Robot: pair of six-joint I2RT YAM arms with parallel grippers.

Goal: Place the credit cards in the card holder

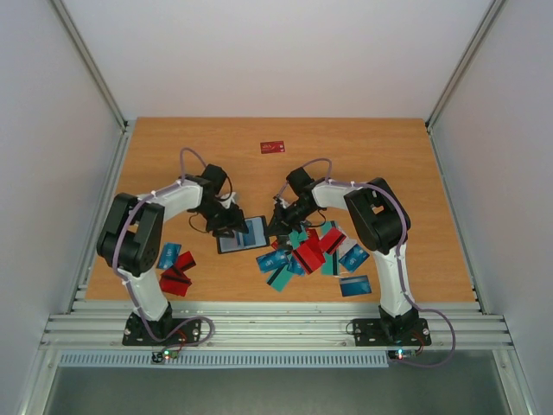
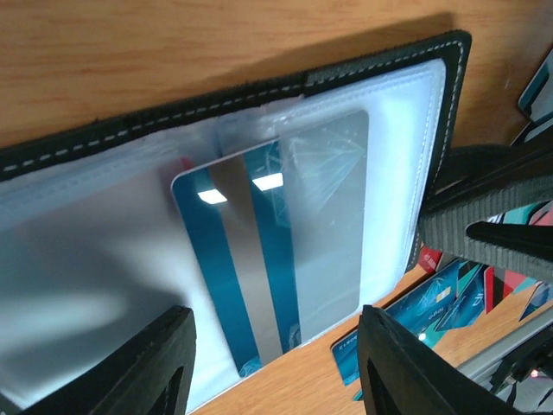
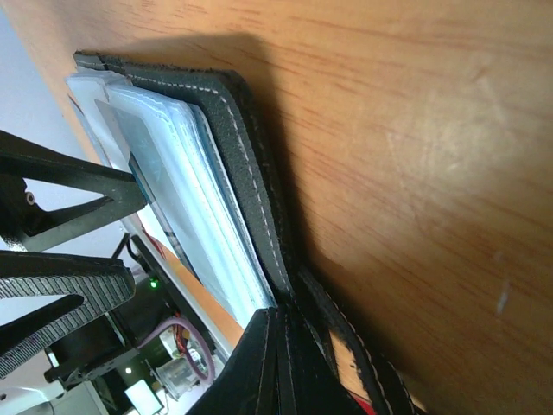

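1. Nearest the arm bases, loose credit cards [image 1: 313, 253] are spread on the table [image 1: 389, 156]; the main heap, red, teal and blue, is noted in front of the right arm; a smaller heap [image 1: 174, 268] is noted beside the left arm's base.
2. Just beyond, between the two heaps, the card holder [image 1: 244, 240] is laid open and flat on the wood, clear sleeves turned up; a black cover with pale stitching is seen round its rim.
3. A teal card [image 2: 251, 268] with a silvery stripe is seen partly under the top sleeve's clear plastic; its near end stops at the holder's edge.
4. The left gripper [image 2: 276, 324] hangs over that card, jaws partway apart, one finger either side of the card's near end; nothing is seen pinched between them.
5. The right gripper [image 3: 278, 320] is closed tight on the holder's cover at its right edge; the fingers are pressed together on the stitched black flap.
6. Farthest off, a single red card [image 1: 272, 147] is recorded lying alone near the table's far edge, well apart from the rest.
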